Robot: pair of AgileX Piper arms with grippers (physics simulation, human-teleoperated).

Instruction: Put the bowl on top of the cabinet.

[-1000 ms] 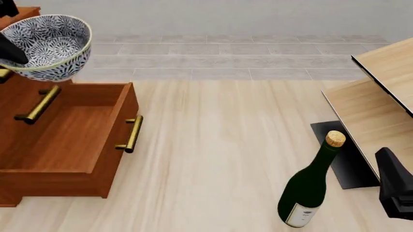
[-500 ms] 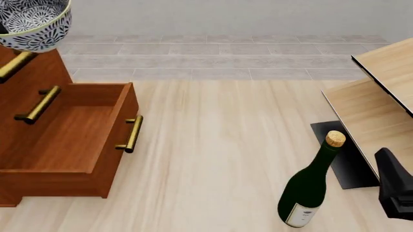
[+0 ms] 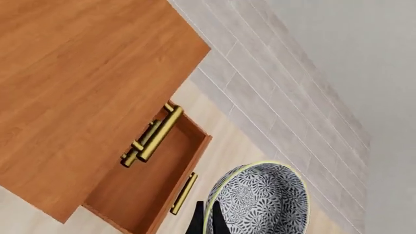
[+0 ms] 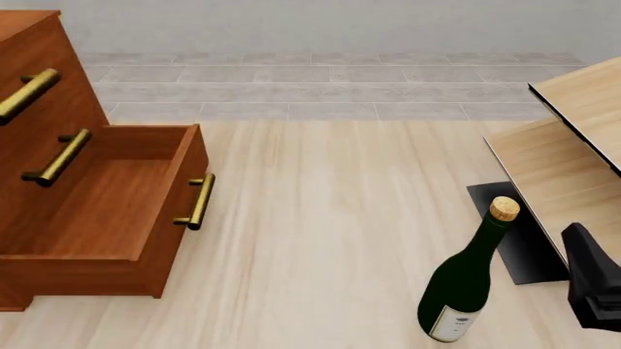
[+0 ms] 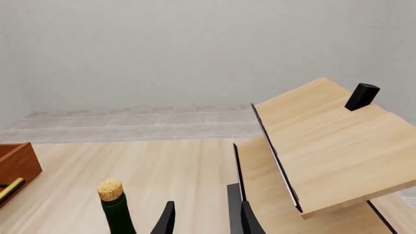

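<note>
- The bowl shows only in the left wrist view, mouth tipped toward the camera, its near rim pinched between the dark fingertips of the left gripper, which is clamped on it.
- Beyond the bowl lies the flat reddish top of the cabinet; the bowl hangs in the air off that top's front edge, over the pulled-out drawer with its brass handle.
- The coming move looks like a carry sideways over the top, then a lowering.
- In the front view the bowl is out of frame, past the cabinet's upper corner.
- The right gripper idles with fingers parted near the bottle, well apart from the cabinet.
</note>
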